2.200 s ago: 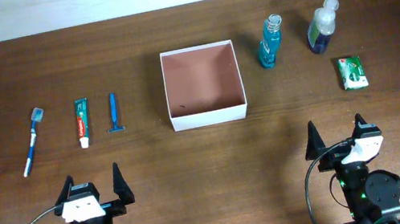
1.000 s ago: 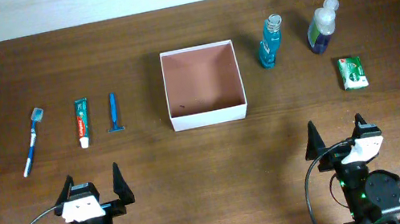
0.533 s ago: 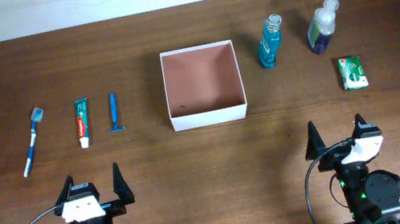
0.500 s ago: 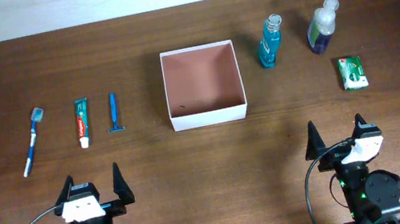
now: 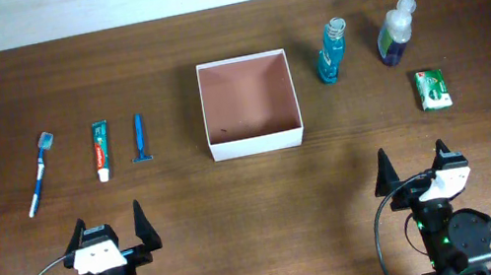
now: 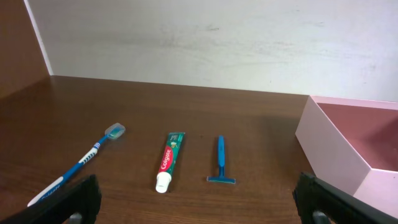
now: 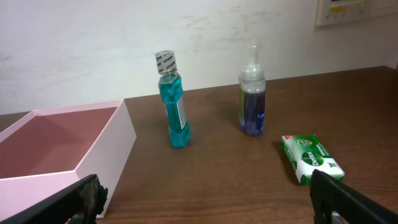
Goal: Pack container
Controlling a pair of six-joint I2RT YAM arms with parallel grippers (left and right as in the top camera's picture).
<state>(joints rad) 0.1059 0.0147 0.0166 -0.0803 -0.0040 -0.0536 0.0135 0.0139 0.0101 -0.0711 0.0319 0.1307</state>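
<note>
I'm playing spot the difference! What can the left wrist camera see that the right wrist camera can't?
Only the left wrist view shows the toothbrush, the toothpaste tube and the blue razor. Only the right wrist view shows the teal bottle, the pump bottle with blue liquid and the green packet. Both show the container, the brown table and a pale wall behind.

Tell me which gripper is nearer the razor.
Left. The left gripper is just below the razor in the overhead view; the right gripper is far off, past the container.
</note>
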